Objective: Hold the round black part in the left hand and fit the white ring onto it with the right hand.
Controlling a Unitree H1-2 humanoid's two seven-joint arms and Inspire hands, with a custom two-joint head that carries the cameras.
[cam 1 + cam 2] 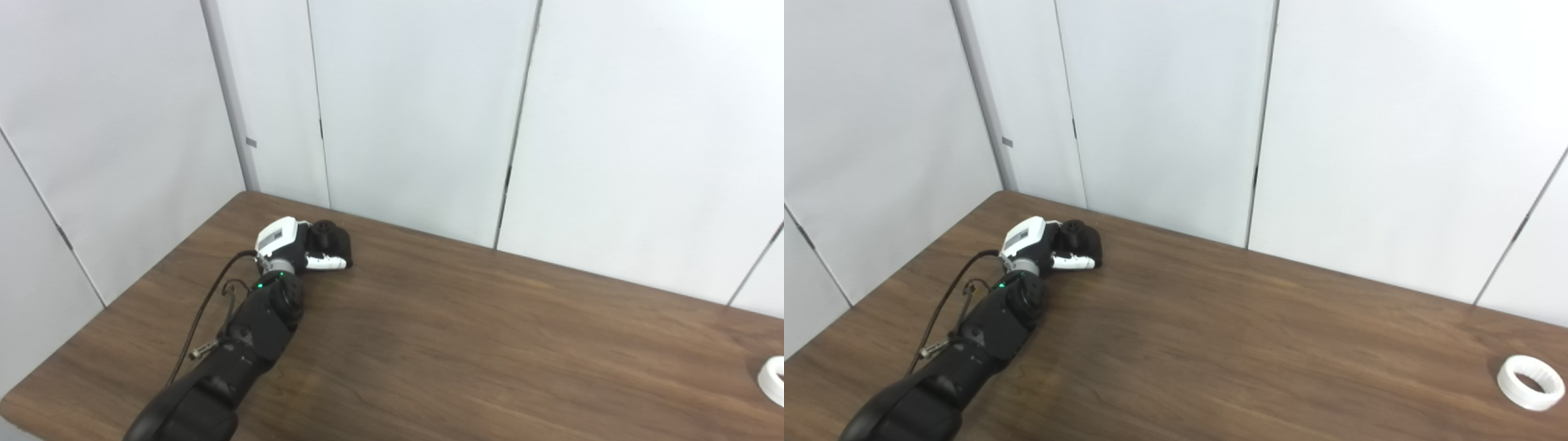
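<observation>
Looking through the left eye view first: the left robot hand [303,248] is stretched way out toward the far left corner of the bench [465,343], and it's sitting right at the round black part [331,240]. The fingers look curled around it, but black on black makes it hard to read, so I can't tell for sure whether it's actually grasping the part or just resting against it. The part seems to be down on the bench, not lifted. The white ring [773,380] is barely peeking in at the edge of the picture, well apart from that hand, off to its right and closer to the robot.

Right eye view shows the same setup, just cleaner on the ring side. The whole white ring lies flat on the bench, untouched and nowhere near the left robot hand. The right robot hand doesn't show in either view, so no idea what it's doing.

Progress-wise, I'd say this is super early. At best the black part is being grabbed. Lifting it, picking up the ring and fitting it on are all left to do.
</observation>
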